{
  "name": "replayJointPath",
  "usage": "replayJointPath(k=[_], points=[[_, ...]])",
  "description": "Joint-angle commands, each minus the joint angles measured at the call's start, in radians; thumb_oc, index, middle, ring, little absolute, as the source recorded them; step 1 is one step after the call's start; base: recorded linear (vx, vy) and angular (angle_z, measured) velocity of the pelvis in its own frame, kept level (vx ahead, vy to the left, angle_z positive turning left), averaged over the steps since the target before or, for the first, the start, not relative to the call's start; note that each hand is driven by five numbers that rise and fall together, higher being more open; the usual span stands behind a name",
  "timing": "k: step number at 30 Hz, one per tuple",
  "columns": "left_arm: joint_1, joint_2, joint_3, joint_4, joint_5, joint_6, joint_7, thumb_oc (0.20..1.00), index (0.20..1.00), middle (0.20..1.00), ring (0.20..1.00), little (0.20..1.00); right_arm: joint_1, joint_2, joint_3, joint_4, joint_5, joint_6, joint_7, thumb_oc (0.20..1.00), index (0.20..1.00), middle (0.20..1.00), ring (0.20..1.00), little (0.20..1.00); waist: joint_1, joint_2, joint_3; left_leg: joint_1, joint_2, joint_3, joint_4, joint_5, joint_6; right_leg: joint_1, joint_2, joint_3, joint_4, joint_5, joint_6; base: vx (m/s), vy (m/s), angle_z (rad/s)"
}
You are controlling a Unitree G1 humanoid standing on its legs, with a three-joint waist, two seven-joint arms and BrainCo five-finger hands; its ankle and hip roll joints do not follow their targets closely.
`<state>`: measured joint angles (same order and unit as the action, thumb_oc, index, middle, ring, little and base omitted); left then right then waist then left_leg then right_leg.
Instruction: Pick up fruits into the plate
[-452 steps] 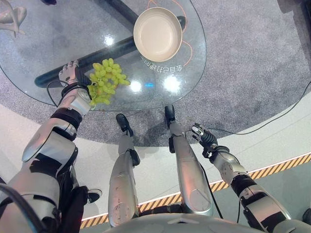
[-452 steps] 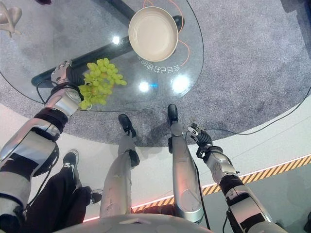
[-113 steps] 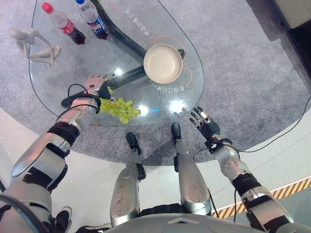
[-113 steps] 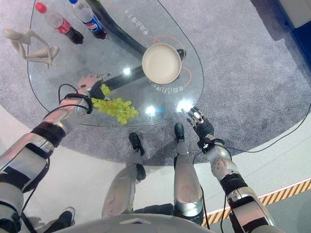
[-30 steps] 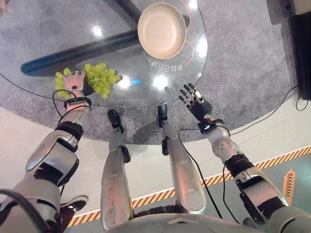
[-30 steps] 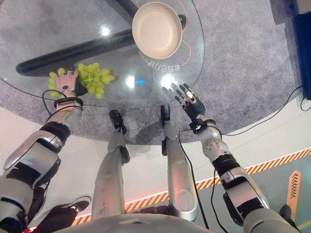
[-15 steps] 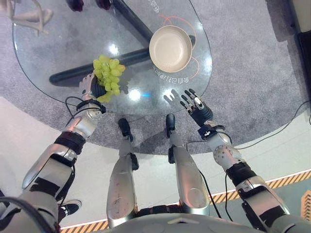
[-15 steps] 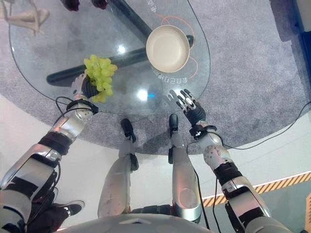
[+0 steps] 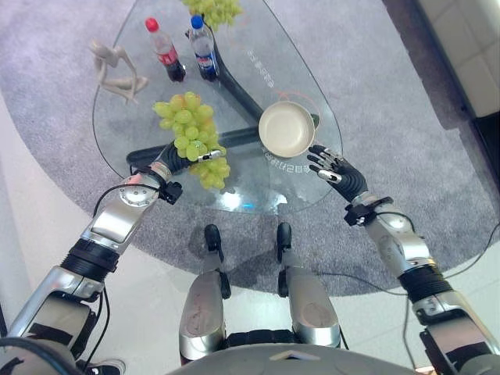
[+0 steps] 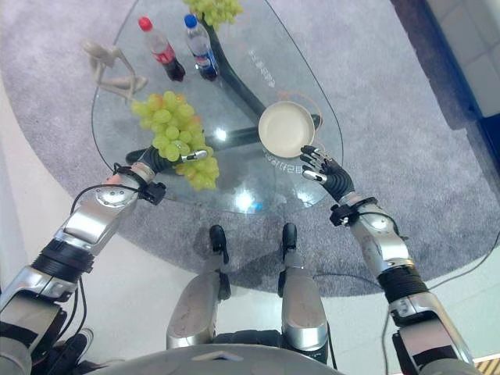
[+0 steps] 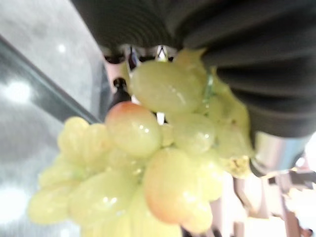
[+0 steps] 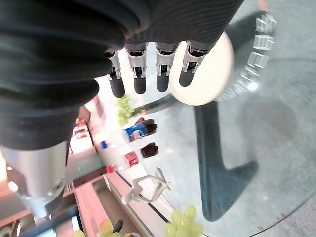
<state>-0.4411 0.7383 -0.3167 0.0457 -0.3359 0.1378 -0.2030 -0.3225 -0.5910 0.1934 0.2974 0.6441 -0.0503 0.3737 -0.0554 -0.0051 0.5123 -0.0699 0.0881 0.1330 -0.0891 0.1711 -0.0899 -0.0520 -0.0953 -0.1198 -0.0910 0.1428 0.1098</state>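
My left hand (image 9: 178, 162) is shut on a big bunch of green grapes (image 9: 190, 134) and holds it in the air above the near left part of the glass table (image 9: 133, 117). The left wrist view shows the grapes (image 11: 148, 163) hanging right against the hand's dark cover. The cream plate (image 9: 287, 129) sits empty on the table's near right side. My right hand (image 9: 336, 170) hovers open just beside the plate's near right rim, its fingers (image 12: 148, 74) straight with the plate (image 12: 212, 74) past them.
A second bunch of green grapes (image 9: 212, 9) lies at the table's far end. A red-capped bottle (image 9: 164, 58) and a blue-capped bottle (image 9: 203, 51) stand at the far left, next to a white figurine (image 9: 117, 70). Grey carpet surrounds the table.
The camera has moved and more of the table shows. My left hand has raised the grapes higher off the glass. My right hand has come in over the table's edge, close to the plate.
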Motion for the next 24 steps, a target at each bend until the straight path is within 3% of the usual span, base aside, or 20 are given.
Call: replayJointPath(k=[1,6,11,20,24], points=[[0.036,0.011,-0.009,-0.023,-0.125,0.020,-0.176,0.200,0.200,0.200,0.200,0.200,0.043,-0.038,0.005,-0.041,-0.006,0.039,0.100,1.000,1.000,1.000,1.000,1.000,0.020,0.007,-0.244,0.052,-0.050,-0.009,0.024,-0.115,0.021,0.018,-0.037,-0.082,0.077,-0.072,0.024,0.23,-0.050,0.04],[0.037,0.026,-0.058,-0.072,-0.215,0.079,-0.348,0.200,0.200,0.200,0.200,0.200,0.050,-0.066,0.028,-0.071,0.011,0.124,0.185,1.000,1.000,1.000,1.000,1.000,0.031,0.009,-0.335,0.130,-0.050,-0.012,0.020,-0.137,0.022,0.106,-0.037,-0.102,0.049,-0.077,0.024,0.22,-0.044,0.10],[0.020,0.013,-0.097,-0.113,-0.253,0.082,-0.426,0.200,0.200,0.200,0.200,0.200,0.046,-0.047,0.065,-0.087,0.050,0.187,0.229,1.000,1.000,1.000,1.000,1.000,0.040,0.009,-0.374,0.182,-0.050,-0.020,0.015,-0.152,0.025,0.165,-0.038,-0.119,0.032,-0.083,0.024,0.11,-0.025,0.15],[0.025,-0.063,-0.146,-0.177,-0.270,0.089,-0.454,0.200,0.200,0.200,0.200,0.200,0.087,0.060,0.136,-0.127,0.111,0.308,0.303,1.000,1.000,1.000,1.000,1.000,0.048,0.016,-0.410,0.235,-0.055,-0.041,0.006,-0.169,0.032,0.222,-0.034,-0.129,0.020,-0.095,0.022,0.07,0.001,0.07],[0.032,-0.098,-0.169,-0.196,-0.274,0.086,-0.446,0.200,0.200,0.200,0.200,0.200,0.104,0.100,0.172,-0.136,0.134,0.326,0.308,1.000,1.000,1.000,1.000,1.000,0.051,0.017,-0.415,0.242,-0.056,-0.044,0.003,-0.172,0.033,0.230,-0.035,-0.133,0.019,-0.096,0.024,0.04,0.007,0.05]])
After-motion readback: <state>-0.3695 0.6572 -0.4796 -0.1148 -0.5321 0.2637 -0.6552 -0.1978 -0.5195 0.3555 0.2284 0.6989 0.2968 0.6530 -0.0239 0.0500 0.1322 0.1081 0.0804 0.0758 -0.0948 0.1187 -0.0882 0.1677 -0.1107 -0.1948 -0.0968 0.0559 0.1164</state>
